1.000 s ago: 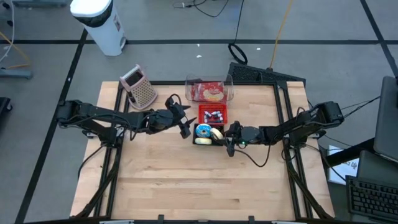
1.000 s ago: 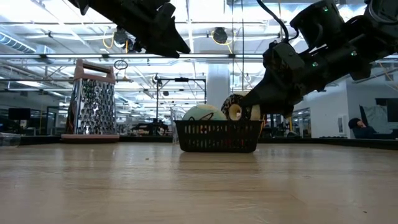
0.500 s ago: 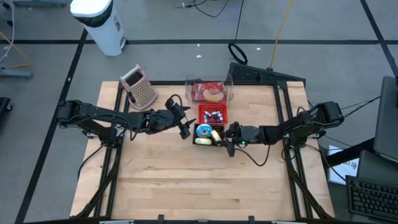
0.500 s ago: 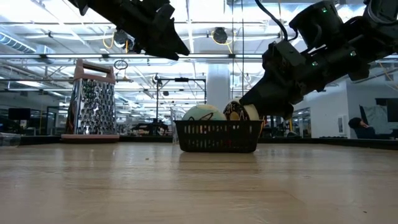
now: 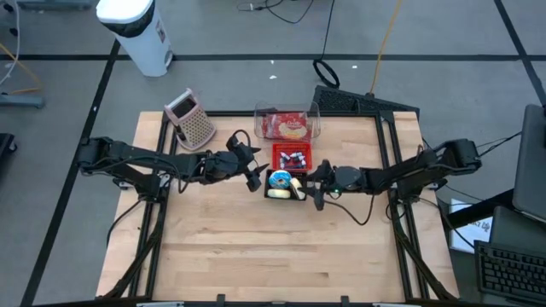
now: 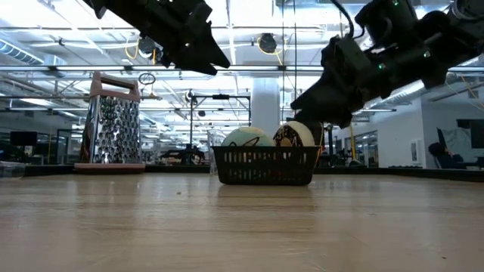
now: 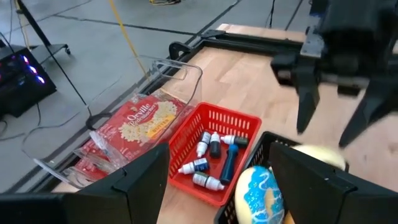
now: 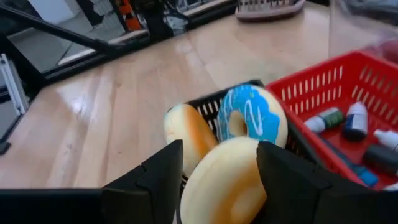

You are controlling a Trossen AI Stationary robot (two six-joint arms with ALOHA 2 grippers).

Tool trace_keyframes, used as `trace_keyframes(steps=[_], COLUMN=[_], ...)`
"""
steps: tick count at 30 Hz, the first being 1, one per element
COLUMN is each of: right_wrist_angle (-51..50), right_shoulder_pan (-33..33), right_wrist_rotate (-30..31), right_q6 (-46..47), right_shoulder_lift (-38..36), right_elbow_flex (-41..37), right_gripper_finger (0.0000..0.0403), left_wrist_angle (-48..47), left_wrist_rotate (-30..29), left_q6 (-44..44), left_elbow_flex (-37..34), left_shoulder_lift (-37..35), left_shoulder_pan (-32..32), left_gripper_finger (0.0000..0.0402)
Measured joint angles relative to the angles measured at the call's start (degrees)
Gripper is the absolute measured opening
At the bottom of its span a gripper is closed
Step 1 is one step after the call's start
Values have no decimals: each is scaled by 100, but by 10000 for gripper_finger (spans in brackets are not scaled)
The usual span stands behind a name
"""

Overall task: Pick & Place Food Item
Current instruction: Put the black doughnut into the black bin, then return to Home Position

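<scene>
Only one label reads — "Orville" on a red popcorn packet (image 7: 138, 122) inside the clear bin (image 5: 287, 122) behind the black basket (image 5: 284, 184). That basket holds three pieces: a blue-iced doughnut (image 8: 250, 121), a pale doughnut (image 8: 221, 179) and a bun (image 8: 188, 135). Beside it, a red basket (image 7: 219, 139) with small bottles. The right end effector (image 5: 316, 185) stands open at the black basket's edge; the left end effector (image 5: 253, 170) — also open — hovers opposite.
</scene>
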Motion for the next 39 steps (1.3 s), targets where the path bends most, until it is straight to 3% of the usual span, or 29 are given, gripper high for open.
trace_keyframes(steps=[6, 12, 17, 21, 23, 25, 33, 39], right_wrist_angle=[-1142, -3007, -4123, -5319, -5343, -5286, -5222, -5186], right_shoulder_pan=[-2, 0, 0, 2, 0, -2, -12, -13], right_wrist_rotate=[0, 15, 48, 368, 792, 847, 788, 830], right_q6=[-504, -1234, -1757, -2116, -1890, -1852, -1494, -1417], right_shoulder_lift=[-1149, -3103, -4725, -5694, -6094, -6484, -8029, -7984], right_elbow_flex=[2, 0, 0, -29, -187, -397, -1098, -1095], right_gripper_finger=[194, 196, 195, 192, 192, 193, 196, 195], left_wrist_angle=[-701, -2025, -3117, -1756, -823, -88, 663, 690], left_wrist_rotate=[8, 394, 9, 668, 1214, 1616, 1588, 1569], left_q6=[299, 341, 155, 309, 419, 427, 38, -30], left_elbow_flex=[-1, 0, -371, -1583, -2201, -2742, -3985, -4433], left_shoulder_lift=[-495, -2114, -3424, -3911, -4107, -4244, -5279, -6258], left_shoulder_pan=[-199, -299, -283, -207, -133, -57, 220, 304], left_gripper_finger=[274, 274, 274, 274, 273, 274, 274, 274])
